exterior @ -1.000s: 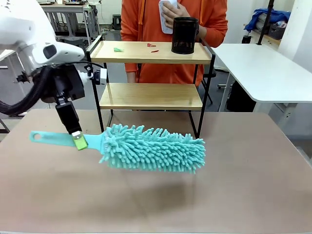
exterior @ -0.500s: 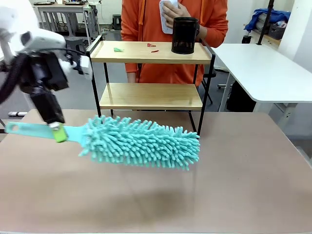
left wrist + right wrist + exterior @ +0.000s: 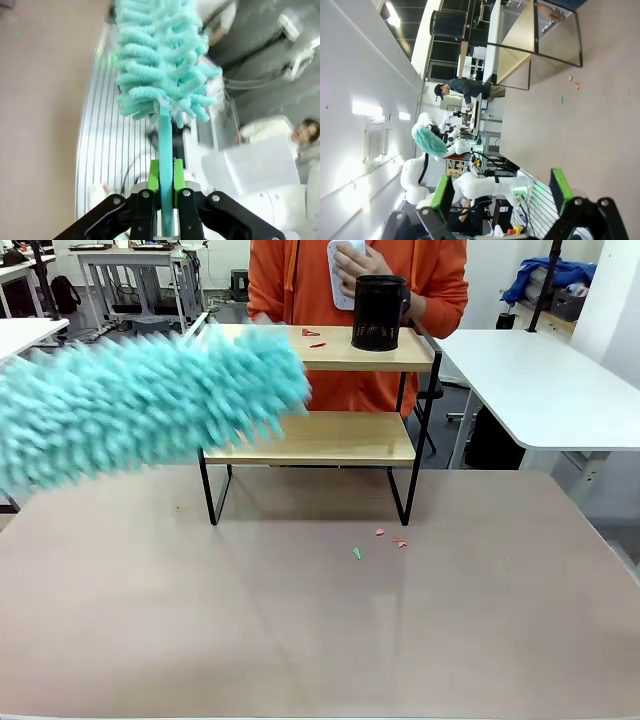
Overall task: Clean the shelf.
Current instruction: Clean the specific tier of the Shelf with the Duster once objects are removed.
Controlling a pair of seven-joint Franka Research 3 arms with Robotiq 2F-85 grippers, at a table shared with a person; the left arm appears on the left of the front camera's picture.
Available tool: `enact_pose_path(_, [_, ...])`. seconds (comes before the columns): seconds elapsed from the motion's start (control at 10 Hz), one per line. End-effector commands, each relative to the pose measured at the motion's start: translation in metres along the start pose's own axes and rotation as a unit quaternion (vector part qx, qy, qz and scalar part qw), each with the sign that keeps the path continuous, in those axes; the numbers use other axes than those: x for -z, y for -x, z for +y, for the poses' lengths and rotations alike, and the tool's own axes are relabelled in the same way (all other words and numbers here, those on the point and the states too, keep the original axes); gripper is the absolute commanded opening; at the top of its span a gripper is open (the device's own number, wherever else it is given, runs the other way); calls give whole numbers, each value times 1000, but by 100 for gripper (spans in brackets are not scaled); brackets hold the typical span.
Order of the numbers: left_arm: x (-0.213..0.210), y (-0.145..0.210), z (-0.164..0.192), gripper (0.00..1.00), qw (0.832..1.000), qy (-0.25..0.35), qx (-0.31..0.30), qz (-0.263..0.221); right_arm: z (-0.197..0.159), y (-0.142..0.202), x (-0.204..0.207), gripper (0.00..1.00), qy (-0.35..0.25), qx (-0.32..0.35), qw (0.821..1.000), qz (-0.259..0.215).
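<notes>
Two tools differ: your left tool (image 3: 166, 173) clamps the teal duster (image 3: 140, 400) near the shelf (image 3: 310, 437)'s left end, your right tool (image 3: 501, 189) gapes wide.

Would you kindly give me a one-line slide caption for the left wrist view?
Left gripper shut on the handle of a teal duster, fluffy head pointing away.

We are seeing bright, even indoor light, the duster (image 3: 140, 400) smearing into motion blur above the table's (image 3: 320, 640) left edge, lamps (image 3: 366, 107) glaring, wrist views bending at their edges.
</notes>
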State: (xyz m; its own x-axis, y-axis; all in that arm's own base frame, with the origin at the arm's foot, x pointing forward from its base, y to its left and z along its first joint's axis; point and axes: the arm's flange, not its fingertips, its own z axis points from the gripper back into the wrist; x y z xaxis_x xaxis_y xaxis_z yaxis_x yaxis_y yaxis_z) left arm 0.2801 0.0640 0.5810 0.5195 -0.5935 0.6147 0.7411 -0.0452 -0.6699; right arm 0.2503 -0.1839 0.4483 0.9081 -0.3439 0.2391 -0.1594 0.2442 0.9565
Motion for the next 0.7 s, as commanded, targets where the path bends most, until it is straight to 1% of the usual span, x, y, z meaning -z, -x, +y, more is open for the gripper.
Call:
enact_pose_path(0.0, [-25,25,11,12,966,-9,-13,-260,0,0,-2,100,-1,-14,1000,3])
enact_pose_path(0.1, [-35,37,15,12,939,-21,-62,-338,0,0,-2,100,-1,-14,1000,3])
enact_pose_path(0.2, [-41,42,23,12,912,-25,-129,-389,0,0,-2,100,-1,-14,1000,3])
enact_pose_path(0.3, [-46,44,34,12,884,-30,-197,-423,0,0,-2,100,-1,-14,1000,3])
enact_pose_path(0.4, [-49,45,46,12,856,-44,-255,-447,0,0,-2,100,-1,-14,1000,3])
enact_pose_path(0.5, [-51,44,59,12,822,-89,-315,-467,0,0,-2,100,-1,-14,1000,3])
enact_pose_path(0.6, [-51,42,68,12,799,-141,-354,-466,0,0,-2,100,-1,-14,1000,3])
